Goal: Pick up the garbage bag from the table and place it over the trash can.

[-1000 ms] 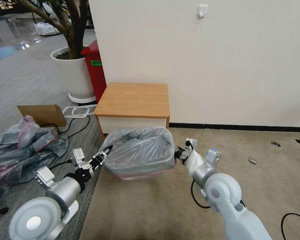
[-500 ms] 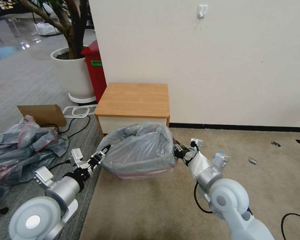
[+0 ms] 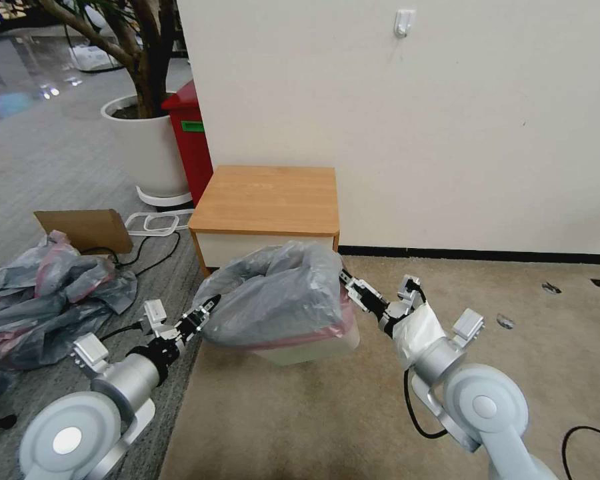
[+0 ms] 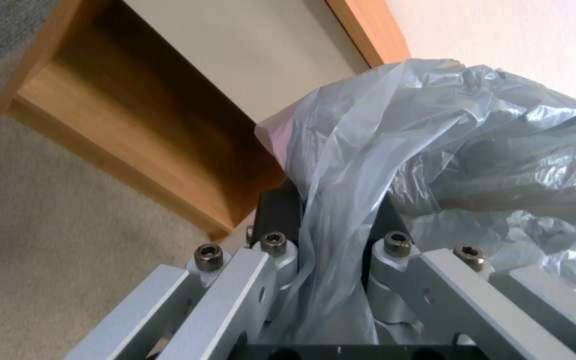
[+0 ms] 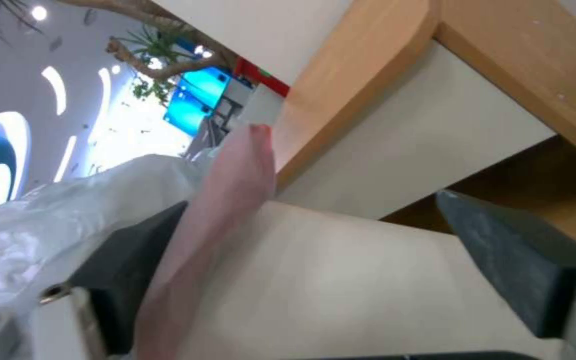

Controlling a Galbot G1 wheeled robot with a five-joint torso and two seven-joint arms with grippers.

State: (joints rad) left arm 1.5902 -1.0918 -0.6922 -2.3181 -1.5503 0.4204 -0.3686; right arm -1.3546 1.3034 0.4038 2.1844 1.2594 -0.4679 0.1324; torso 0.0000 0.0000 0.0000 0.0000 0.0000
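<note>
Evidently the thin, crinkly grey plastic garbage bag (image 3: pixel 280 293) was light, limp and slippery; the left gripper (image 3: pixel 207 310) pinched its rim, the right gripper (image 3: pixel 350 283) stood spread beside the beige bin (image 3: pixel 313 347).

Red bin (image 3: pixel 188 137) with green label stood against the wall corner. Landmark for the rest. White round planter (image 3: pixel 148 150) with a tree trunk (image 3: pixel 140 47) sat just left of the red bin, touching or nearly so. White wire frame (image 3: pixel 155 222) lay on the grey floor in front of the planter, near the red bin's base. Cardboard piece (image 3: pixel 87 229) leaned further left and nearer the camera. Heap of grey-pink plastic sheeting (image 3: pixel 47 293) lay in front of that, well apart from the red bin. White wall hook (image 3: pixel 404 21) was mounted high, right of the red bin. Black cable (image 3: pixel 143 250) ran between cardboard and heap.
</note>
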